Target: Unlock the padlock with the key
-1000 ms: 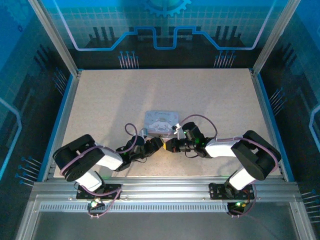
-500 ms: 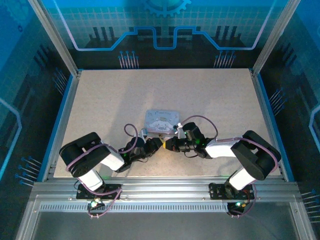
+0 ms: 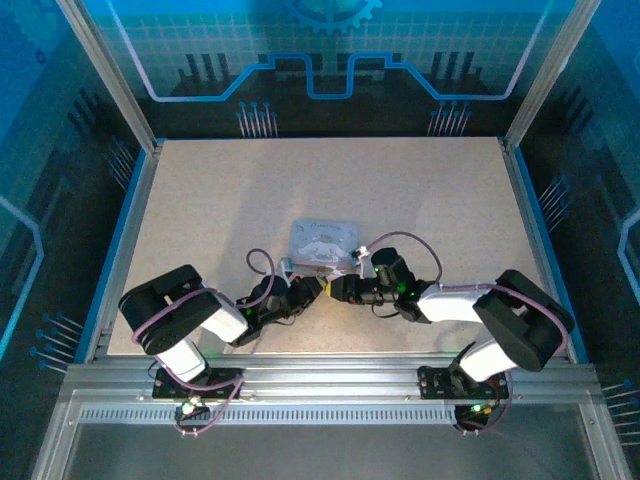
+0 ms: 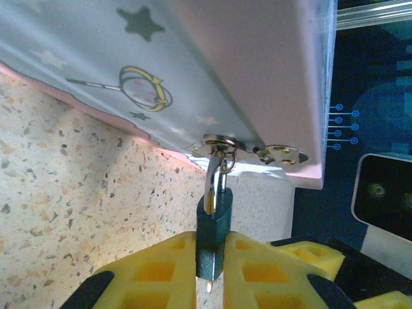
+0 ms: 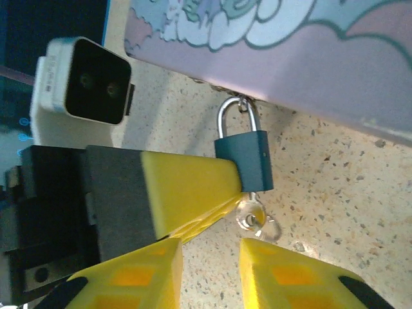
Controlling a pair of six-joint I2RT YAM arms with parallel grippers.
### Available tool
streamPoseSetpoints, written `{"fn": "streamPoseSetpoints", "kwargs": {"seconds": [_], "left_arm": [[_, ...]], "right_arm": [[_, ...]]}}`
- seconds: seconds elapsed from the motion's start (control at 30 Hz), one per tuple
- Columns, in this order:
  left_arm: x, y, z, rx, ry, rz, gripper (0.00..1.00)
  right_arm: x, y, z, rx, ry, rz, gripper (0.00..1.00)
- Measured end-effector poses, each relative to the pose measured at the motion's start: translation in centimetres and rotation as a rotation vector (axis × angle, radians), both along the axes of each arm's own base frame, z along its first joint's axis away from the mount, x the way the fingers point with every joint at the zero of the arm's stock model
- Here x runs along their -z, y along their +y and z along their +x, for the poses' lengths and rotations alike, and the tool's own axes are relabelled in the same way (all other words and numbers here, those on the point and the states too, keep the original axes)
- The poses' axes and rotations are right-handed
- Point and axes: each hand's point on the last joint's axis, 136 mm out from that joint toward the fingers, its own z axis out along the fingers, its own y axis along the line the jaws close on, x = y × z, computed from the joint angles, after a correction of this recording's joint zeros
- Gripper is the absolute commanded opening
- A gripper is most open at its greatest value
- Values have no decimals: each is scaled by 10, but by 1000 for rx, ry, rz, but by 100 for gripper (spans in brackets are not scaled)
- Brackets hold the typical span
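The small dark blue padlock hangs by its silvery shackle from the hasp of the lavender cartoon tin. My left gripper is shut on the padlock body, one yellow finger on each side. In the right wrist view the padlock has the pale key sticking out of its underside, with a thin ring on the key's head. My right gripper is open just short of the key, touching nothing. From above, the left gripper and right gripper meet at the tin's near edge.
The speckled tabletop spreads around the tin. The left arm's wrist camera and finger crowd the left side of the right wrist view. Blue-lit enclosure walls border the table.
My right arm has moved up a little. The left arm shifted slightly early on and now holds the padlock.
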Motion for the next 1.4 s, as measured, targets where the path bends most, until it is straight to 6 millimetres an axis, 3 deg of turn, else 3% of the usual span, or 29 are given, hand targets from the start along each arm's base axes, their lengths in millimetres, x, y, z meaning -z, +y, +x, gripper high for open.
{"fn": "streamPoseSetpoints", "kwargs": {"seconds": [0.13,0.4,0.6,0.73,0.97,1.1,1.4], "left_arm": [[0,0,0,0,0,0,5],[-6,3,-3,-3,4,5,5],[-14,9,-8,-4,22,23,8],[-20,13,-11,-17,67,42,13],[-40,21,-14,-56,115,44,11],[-39,25,-18,-71,148,45,10],[-38,25,-19,-98,200,4,7]], "right_arm": [[-10,-7,-1,-8,-74,-26,39],[-46,-22,-8,-68,-357,-138,75],[-60,-20,-26,-177,-564,-234,90],[-52,-14,-40,-287,-703,-334,93],[-40,4,-66,-535,-1060,-525,93],[-38,6,-64,-572,-1211,-591,91],[-36,9,-48,-550,-1332,-684,72]]}}
